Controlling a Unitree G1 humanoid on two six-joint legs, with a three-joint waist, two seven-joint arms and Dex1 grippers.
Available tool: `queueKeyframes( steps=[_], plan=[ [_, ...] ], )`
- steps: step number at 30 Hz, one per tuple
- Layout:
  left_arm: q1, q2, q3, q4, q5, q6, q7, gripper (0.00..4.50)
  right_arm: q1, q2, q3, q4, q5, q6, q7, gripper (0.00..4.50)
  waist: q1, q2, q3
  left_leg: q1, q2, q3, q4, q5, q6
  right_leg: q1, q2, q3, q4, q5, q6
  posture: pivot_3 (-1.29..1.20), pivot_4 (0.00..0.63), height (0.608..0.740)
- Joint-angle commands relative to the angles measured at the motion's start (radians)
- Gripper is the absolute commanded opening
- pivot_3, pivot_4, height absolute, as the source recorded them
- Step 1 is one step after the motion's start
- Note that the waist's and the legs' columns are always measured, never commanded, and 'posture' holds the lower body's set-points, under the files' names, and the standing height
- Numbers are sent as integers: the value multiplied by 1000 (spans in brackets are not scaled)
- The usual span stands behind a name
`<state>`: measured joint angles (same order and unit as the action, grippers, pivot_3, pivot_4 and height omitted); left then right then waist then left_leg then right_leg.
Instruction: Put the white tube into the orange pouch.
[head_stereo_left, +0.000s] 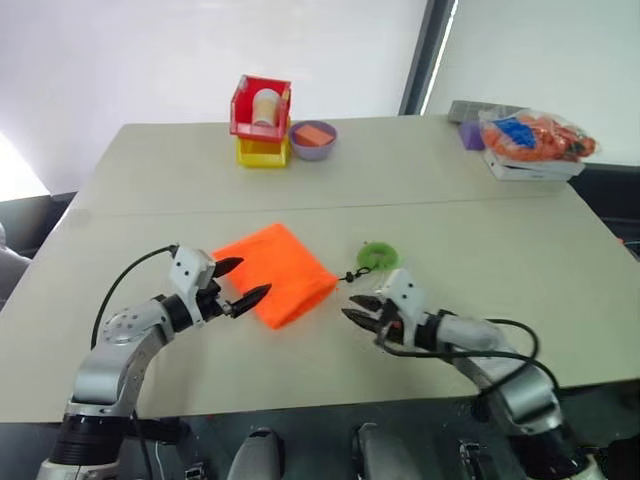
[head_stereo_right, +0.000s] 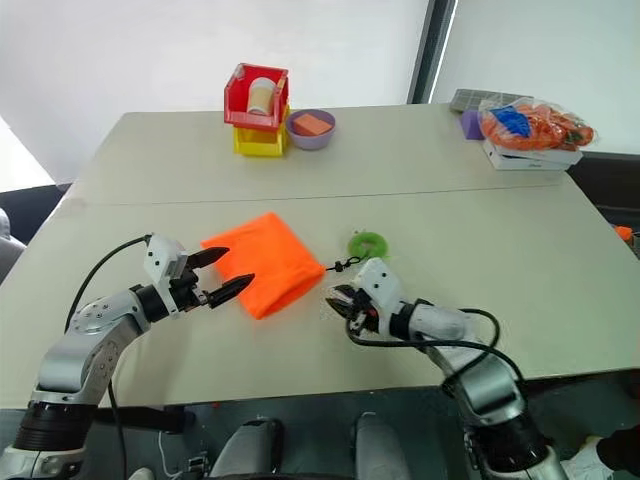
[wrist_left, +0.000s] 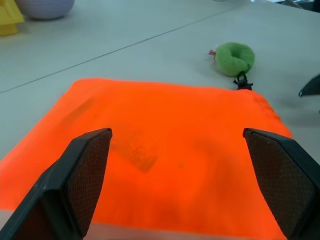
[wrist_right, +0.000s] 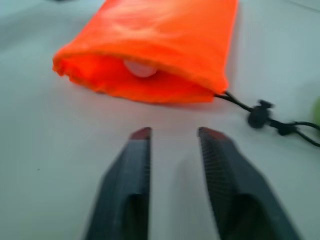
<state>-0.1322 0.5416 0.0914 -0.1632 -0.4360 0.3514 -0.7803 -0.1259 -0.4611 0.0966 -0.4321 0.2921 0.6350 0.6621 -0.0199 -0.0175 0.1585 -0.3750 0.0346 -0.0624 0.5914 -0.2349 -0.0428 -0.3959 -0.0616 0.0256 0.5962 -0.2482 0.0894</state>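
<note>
Tube vs right tool: the white tube (wrist_right: 140, 68) lies straight ahead of the right tool (wrist_right: 174, 133), just inside the mouth of the orange pouch (wrist_right: 165, 35) — only its rounded white end peeks out under the upper lip.
Long axis: as far as can be judged, the tube runs along the pouch, away from the right tool (most of it is hidden by fabric).
Nearer arm: the right tool sits close to the mouth; the left tool (head_stereo_left: 241, 283) is at the pouch's long side.
Right tool: fingers parted a little, nothing between them.
Left tool: fingers spread wide, hovering over the pouch without pinching it.
Pouch: bright orange, lying flat on the desk (head_stereo_left: 420, 190), its black cord (wrist_right: 280, 125) trailing beside the right tool to a green ring (head_stereo_left: 377, 256).
Judgement: the tube looks nearly home — perhaps a nudge deeper.
</note>
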Motion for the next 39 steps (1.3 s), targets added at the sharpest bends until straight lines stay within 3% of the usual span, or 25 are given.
queueKeyframes(
  steps=[1,2,8,14,17,23,30,39],
  plan=[
    [-16,2,-2,-27,5,-28,-11,4500,-43,24,-92,-18,52,27,-56,3570,1,0,0,0,0,0,0,0,0,0,0,0,0,0,0,0,150,740],
    [-18,3,-10,-26,9,-32,-17,4500,-70,37,-113,16,48,38,-88,3979,1,0,0,0,0,0,0,0,0,0,0,0,0,0,0,0,150,740],
    [-28,7,-37,-14,39,-63,-38,4500,-237,122,-160,274,-29,65,-289,3979,4,0,0,-1,-1,1,1,0,0,-3,-1,0,-2,3,-5,0,150,740],
    [-23,3,-36,-18,41,-68,-34,4500,-323,164,-149,492,-67,41,-342,3979,4,1,0,-3,-1,1,-2,0,0,-1,0,0,-1,3,-4,0,150,740],
    [-19,4,-35,-22,42,-69,-31,4500,-327,172,-148,501,-59,28,-328,3068,2,1,0,-2,0,1,-1,0,1,-1,0,0,0,3,-4,0,150,740],
    [-9,6,-38,-41,32,-64,-34,4500,-304,174,-161,426,-40,23,-323,43,2,1,0,-1,0,0,-1,0,1,0,0,0,0,3,-4,0,150,740],
    [-23,9,-43,-64,-7,-23,-72,4500,-317,183,-209,267,12,24,-336,43,3,2,1,-1,0,0,-1,0,1,-1,0,0,0,3,-4,0,150,740],
    [-179,-26,-70,9,-98,105,-112,4500,-364,204,-204,152,81,88,-349,43,5,2,1,-1,0,0,-1,0,1,0,1,0,0,2,-4,0,150,740]
  ],
)
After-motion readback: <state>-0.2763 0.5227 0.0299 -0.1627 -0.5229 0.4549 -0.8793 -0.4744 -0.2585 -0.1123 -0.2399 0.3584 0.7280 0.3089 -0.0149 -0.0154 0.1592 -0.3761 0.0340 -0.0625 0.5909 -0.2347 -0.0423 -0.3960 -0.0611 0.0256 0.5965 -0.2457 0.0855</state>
